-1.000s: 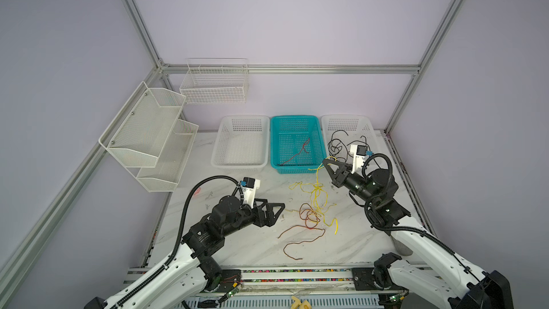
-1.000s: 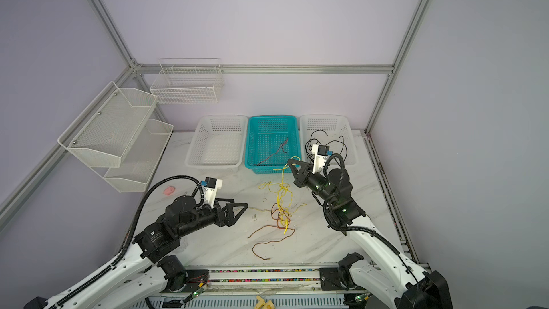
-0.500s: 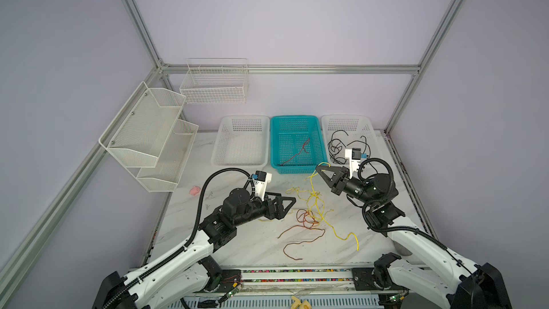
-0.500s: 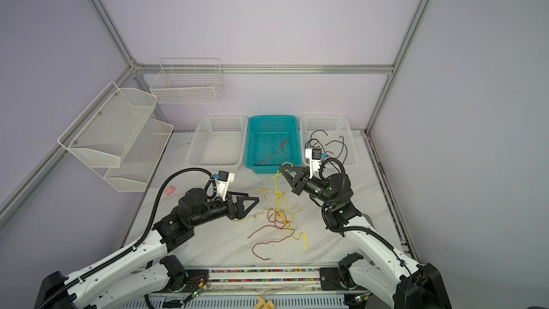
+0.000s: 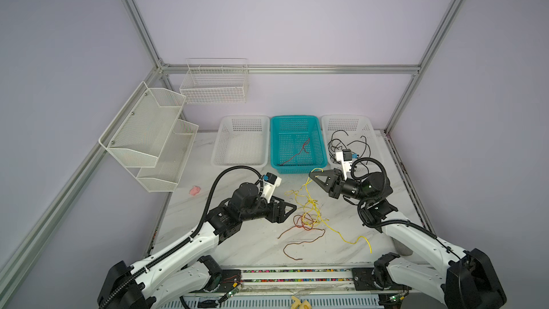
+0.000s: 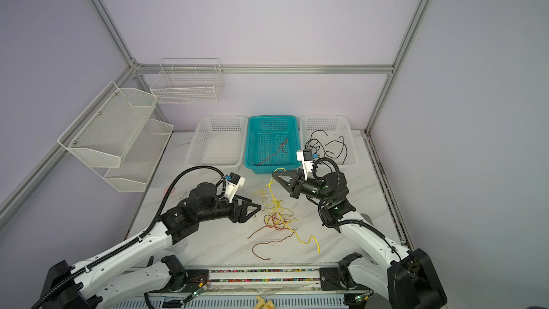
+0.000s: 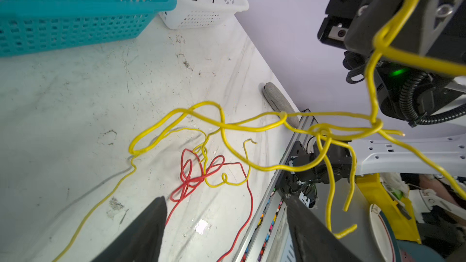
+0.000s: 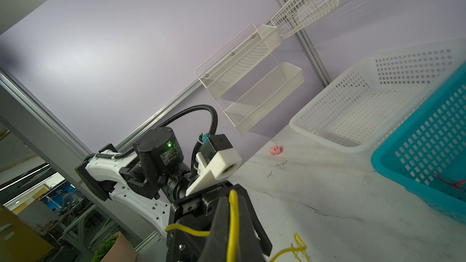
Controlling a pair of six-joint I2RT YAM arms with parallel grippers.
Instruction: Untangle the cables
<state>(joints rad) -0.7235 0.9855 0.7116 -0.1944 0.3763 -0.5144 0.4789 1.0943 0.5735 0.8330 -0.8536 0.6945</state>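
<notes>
While black cables lie in the right white basket and one red cable lies in the teal basket, both top views show the main job undone. Yellow cables are knotted with red-brown cables in the middle of the counter. The right claw holds one of the yellow ones lifted near the teal basket, and the left claw hangs just beside the knot.

From the left wrist, the left claw's jaws stand apart with nothing gripped. Yellow loops cross one another several times, partly raised and partly lying over the red strands.

From the right wrist, the right claw is clenched on a yellow cable.

As I judge it, sorting has begun, but the yellow and red-brown cables have yet to be parted. The left white basket holds nothing.
</notes>
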